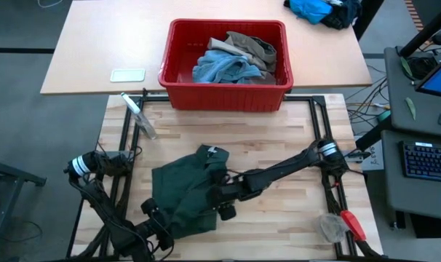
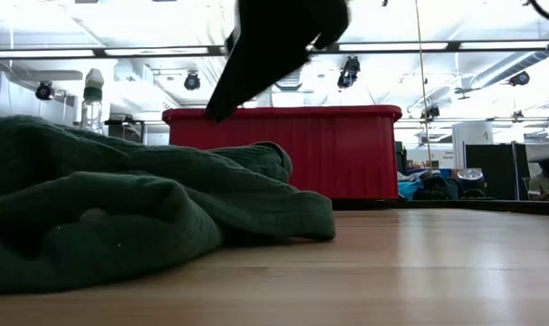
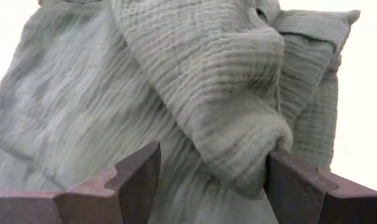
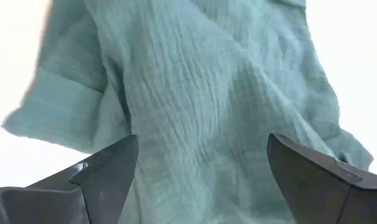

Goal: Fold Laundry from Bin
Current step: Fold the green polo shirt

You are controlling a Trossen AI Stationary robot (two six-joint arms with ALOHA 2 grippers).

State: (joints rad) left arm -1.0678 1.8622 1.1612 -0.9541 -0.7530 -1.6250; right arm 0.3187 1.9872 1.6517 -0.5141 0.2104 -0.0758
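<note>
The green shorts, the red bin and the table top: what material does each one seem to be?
Green shorts: soft woven cloth, probably crinkled cotton gauze; fine ribbed wrinkles show close up. Red bin: moulded plastic, slightly glossy, with ribbed walls. Table top: pale wood, seemingly butcher-block strips, smooth satin finish.

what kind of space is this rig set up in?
Looks like a robotics lab or open workshop. The low view shows a big hall with strip lights and exposed ducting overhead. Beside the wooden table sits a desk with a keyboard and loose cables. The red bin holds laundry.
</note>
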